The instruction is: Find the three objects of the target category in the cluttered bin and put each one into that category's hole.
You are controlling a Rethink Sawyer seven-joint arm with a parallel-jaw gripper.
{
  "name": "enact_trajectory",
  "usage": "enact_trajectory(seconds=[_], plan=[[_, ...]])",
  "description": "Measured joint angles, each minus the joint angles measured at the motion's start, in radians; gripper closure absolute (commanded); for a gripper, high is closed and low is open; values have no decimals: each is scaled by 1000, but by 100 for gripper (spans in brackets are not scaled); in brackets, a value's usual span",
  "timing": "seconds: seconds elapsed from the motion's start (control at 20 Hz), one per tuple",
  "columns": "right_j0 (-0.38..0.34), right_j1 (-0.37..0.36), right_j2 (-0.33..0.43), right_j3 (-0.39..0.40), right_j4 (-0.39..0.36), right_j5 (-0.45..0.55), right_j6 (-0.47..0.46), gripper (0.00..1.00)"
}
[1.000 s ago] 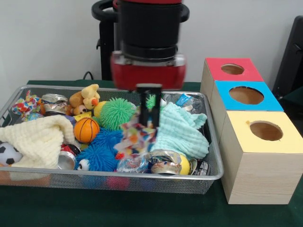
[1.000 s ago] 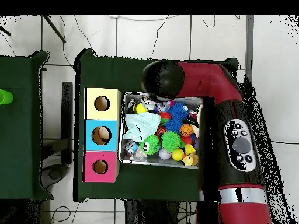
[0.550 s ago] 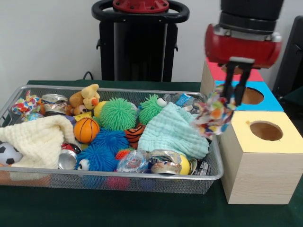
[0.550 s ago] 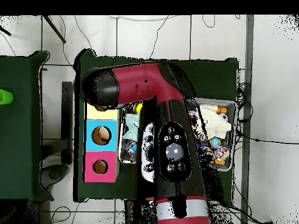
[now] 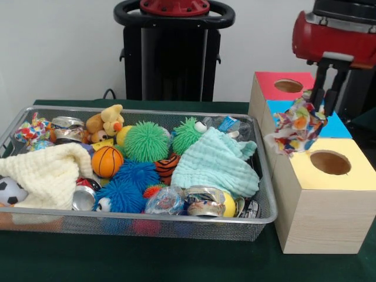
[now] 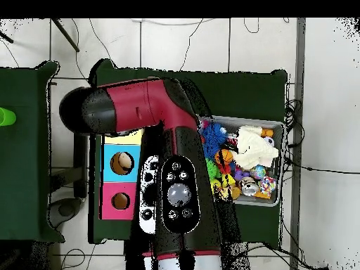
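Note:
My gripper [image 5: 326, 107] is shut on a colourful crumpled wrapper. The wrapper hangs in the air over the seam between the blue box [image 5: 339, 127] and the yellow box [image 5: 320, 202], just left of the yellow box's hole [image 5: 330, 162]. The red box [image 5: 288, 86] with its own hole stands behind them. A second colourful crumpled wrapper [image 5: 32, 130] lies at the far left of the wire bin [image 5: 147, 219]. In the overhead view the arm [image 6: 172, 176] hides the gripper, the yellow box and the bin's left half.
The bin holds green [image 5: 145, 141] and blue [image 5: 130, 183] fuzzy balls, a small basketball [image 5: 107, 161], a teddy bear [image 5: 106, 122], a cream cloth [image 5: 50, 173], a mint cloth [image 5: 218, 161], a soccer ball [image 5: 9, 191] and several cans [image 5: 202, 202]. The boxes stand right of the bin.
The gripper has carried the wrapper up out of the bin and rightward, past the bin's right edge, to a spot above the blue and yellow boxes.

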Motion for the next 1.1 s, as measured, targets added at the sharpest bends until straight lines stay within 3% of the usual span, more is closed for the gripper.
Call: enact_trajectory(seconds=[0.5,1.1], plan=[[19,9,-95,0,-2,-5,0,100],[182,70,-242,0,-6,-13,26,100]])
